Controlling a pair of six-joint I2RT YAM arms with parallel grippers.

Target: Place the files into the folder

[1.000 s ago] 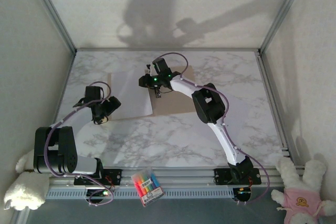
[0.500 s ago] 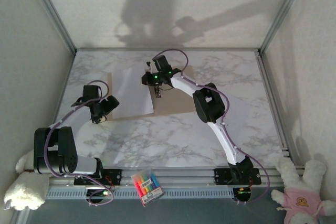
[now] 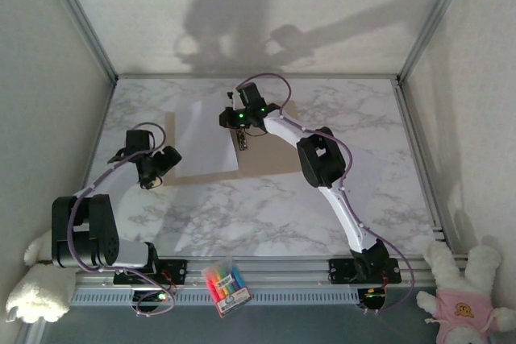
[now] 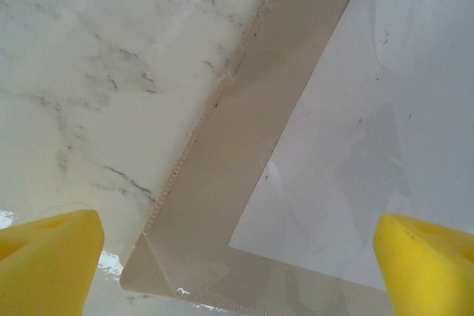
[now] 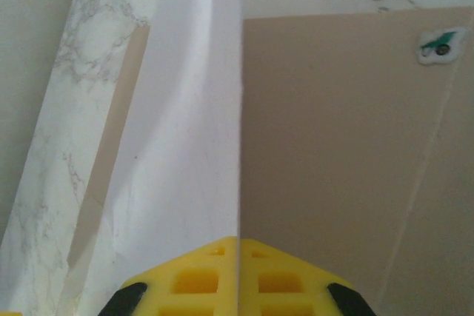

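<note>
**A:** Two arms here, so which one has hold of anything?

**B:** The right gripper (image 3: pixel 242 144). In its wrist view the yellow fingertips (image 5: pixel 192 283) are pressed together at the bottom middle of the frame. They are pinching the edge of the files (image 5: pixel 185 146). That white edge runs straight up the picture from between the pads, and the sheet bows up toward the grip.

**A:** And the left gripper (image 3: pixel 150 180)?

**B:** Spread wide, holding nothing. Its two yellow tips sit in the lower corners of its own wrist view. A corner of the folder (image 4: pixel 222 168) lies on the marble between them.

**A:** Where does the folder lie overall?

**B:** From above it lies open on the tabletop (image 3: pixel 363 134), just above the centre of the frame. The files cover its left leaf. The right leaf is bare brown, partly under the right arm.

**A:** Is the paper inside the folder's outline?

**B:** At that near corner, yes. A brown margin shows along the sheet's left and bottom edges.
</note>
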